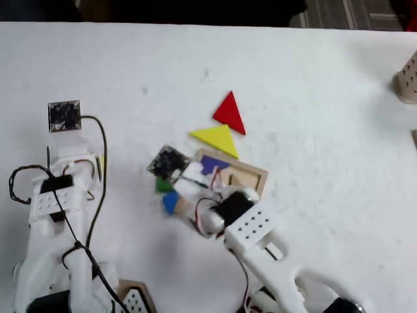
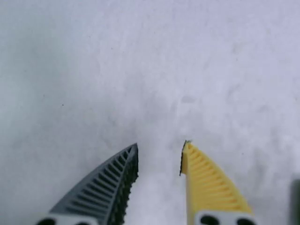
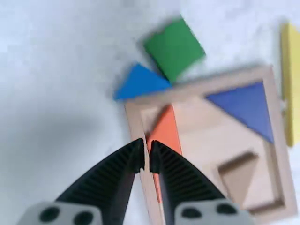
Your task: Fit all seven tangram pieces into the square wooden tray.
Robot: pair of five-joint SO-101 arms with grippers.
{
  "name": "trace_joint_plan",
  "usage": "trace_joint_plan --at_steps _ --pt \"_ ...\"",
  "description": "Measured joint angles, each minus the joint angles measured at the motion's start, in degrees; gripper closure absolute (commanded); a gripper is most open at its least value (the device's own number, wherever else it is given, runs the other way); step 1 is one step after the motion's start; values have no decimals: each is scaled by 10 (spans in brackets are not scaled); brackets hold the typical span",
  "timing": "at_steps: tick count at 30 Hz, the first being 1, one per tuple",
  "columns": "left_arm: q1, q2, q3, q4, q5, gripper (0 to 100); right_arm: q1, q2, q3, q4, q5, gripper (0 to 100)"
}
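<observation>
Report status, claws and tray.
Left claw open over bare table. Right claw shut over orange piece in tray. Green square, yellow triangle, red triangle outside.

White table [image 1: 313, 78]. Pale wooden tray [image 3: 215, 82]. Pieces: red triangle [image 1: 229, 112], yellow triangle [image 1: 217, 139], green square [image 3: 174, 48], light blue triangle [image 3: 139, 83], dark blue triangle [image 3: 248, 106], orange piece [image 3: 167, 136], brown triangle [image 3: 239, 171]. Left gripper [image 2: 159, 150]: ribbed, grey on one side, yellow on the other. Right gripper [image 3: 146, 152]: ribbed, black.
</observation>
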Motion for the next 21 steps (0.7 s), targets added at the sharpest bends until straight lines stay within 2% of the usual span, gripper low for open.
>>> trace_joint_plan --at_steps 7,12,21 --pt "0 0 0 0 0 819 5 152 14 -133 -3 969" --pt "0 0 0 0 0 819 57 203 -2 -144 -4 967" --pt "0 0 0 0 0 819 132 202 -12 -144 -4 967"
